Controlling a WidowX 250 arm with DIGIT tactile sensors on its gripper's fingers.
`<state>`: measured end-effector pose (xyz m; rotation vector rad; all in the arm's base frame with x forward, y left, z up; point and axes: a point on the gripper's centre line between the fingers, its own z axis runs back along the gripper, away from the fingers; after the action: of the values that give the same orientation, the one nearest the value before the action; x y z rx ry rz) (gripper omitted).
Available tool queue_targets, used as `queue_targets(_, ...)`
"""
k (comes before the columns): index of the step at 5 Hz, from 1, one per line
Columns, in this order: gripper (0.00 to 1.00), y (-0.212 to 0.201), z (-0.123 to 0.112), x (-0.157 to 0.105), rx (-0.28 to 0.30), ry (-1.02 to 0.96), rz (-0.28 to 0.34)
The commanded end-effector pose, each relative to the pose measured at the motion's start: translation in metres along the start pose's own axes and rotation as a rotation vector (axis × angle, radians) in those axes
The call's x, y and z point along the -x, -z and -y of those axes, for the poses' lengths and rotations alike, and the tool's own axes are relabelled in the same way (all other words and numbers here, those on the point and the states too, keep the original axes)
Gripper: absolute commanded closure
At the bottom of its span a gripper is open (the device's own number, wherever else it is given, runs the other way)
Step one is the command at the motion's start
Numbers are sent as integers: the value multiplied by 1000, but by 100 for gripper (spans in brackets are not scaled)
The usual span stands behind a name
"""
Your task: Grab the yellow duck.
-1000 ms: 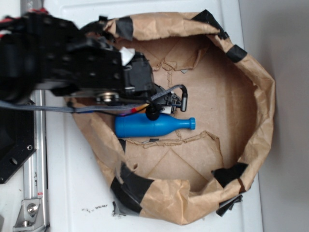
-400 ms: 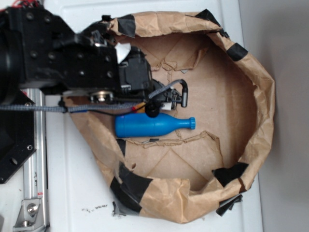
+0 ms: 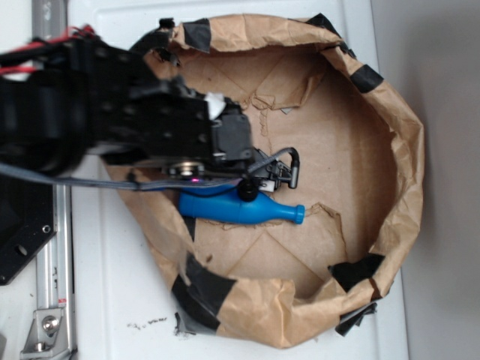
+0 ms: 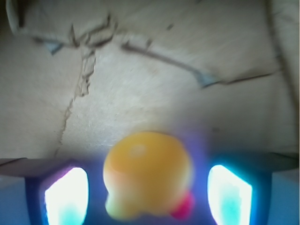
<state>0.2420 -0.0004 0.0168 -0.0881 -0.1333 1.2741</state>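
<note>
Exterior: the end effector [image 3: 279, 174] hangs inside the paper bag [image 3: 390, 142], just beside the blue bottle [image 3: 236, 208]; the duck is hidden. Wrist: the yellow duck [image 4: 147, 176] sits between spread fingers [image 4: 65, 197], ungripped. Next, I judge, they must close.

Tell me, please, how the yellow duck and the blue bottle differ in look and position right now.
The duck is yellow and rounded with a small red mark; the bottle is blue and long with a narrow neck. The duck sits between the gripper's fingers in the wrist view, while the bottle lies on its side on the brown paper, under the arm. The duck is hidden from the outside camera; the bottle shows there.
</note>
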Motion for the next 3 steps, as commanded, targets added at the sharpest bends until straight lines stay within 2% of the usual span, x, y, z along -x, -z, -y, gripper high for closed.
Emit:
queue_targets(1, 100, 23, -9, 24, -74, 32, -39)
queue_targets(3, 100, 9, -15, 19, -35, 1, -15)
